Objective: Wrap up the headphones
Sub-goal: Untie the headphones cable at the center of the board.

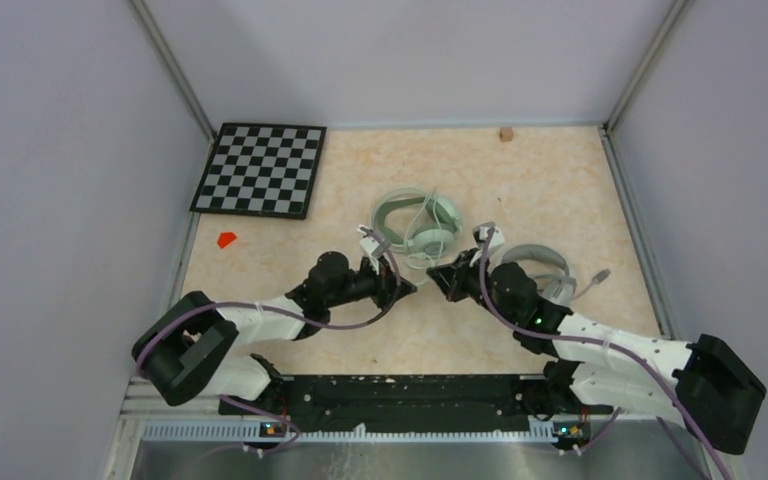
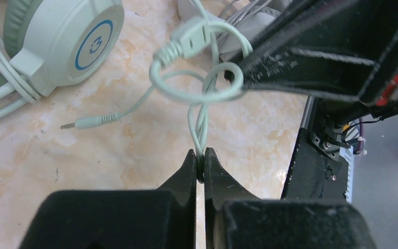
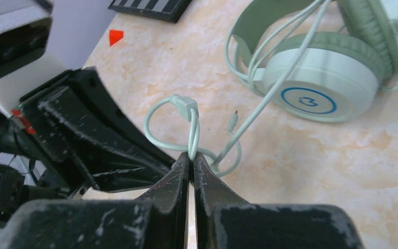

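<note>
Two headsets lie on the table (image 1: 520,180): the green headset (image 1: 422,228) in the middle, just beyond the arms, and the grey headset (image 1: 545,268) to its right, partly hidden by the right arm. The green one's cable (image 2: 203,122) is the part in hand. It is thin, limp and smooth, looped loosely between the two arms, with its plug (image 2: 89,123) hanging free in the air. The left claw (image 2: 200,155) is pressed together on a doubled stretch of that cable, and the right claw (image 3: 190,158) pinches it too, close by the loop, so the two tips sit almost nose to nose. To my eye the cord will slip and spring out of shape unless kept taut, so short pinches near the loop look right. A hard tug could drag the light headset along or strain the plug end. The padded ear cup (image 3: 311,83) looks the sturdier place to steady it. A checkerboard (image 1: 260,168) lies well off at the far left.
</note>
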Motion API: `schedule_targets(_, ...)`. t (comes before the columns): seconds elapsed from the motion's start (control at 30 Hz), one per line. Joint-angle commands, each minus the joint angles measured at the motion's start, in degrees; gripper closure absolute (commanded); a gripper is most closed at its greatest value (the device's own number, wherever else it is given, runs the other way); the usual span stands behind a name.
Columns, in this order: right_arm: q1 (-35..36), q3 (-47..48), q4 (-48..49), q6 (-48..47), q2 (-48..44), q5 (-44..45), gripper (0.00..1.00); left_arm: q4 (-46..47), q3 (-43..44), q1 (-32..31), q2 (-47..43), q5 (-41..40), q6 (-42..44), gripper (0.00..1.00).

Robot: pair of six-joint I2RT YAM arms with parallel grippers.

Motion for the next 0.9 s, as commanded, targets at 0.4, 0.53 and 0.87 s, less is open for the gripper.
schedule_targets(0.4, -10.7, -6.4, -0.8, 7.6, -8.8, 0.8, 1.0, -9.1, -0.5, 0.0, -7.2, -6.2, 1.6, 1.0)
schedule_targets(0.53, -11.3, -7.2, -6.3, 7.9, -12.7, 6.4, 1.0, -11.8, -0.9, 0.0, -9.8, -11.3, 0.1, 1.0)
schedule_targets(0.87, -11.6, -1.0, -17.6, 0.0, -14.8, 12.7, 1.0, -20.7, 1.5, -0.1, -11.9, -19.8, 2.4, 1.0)
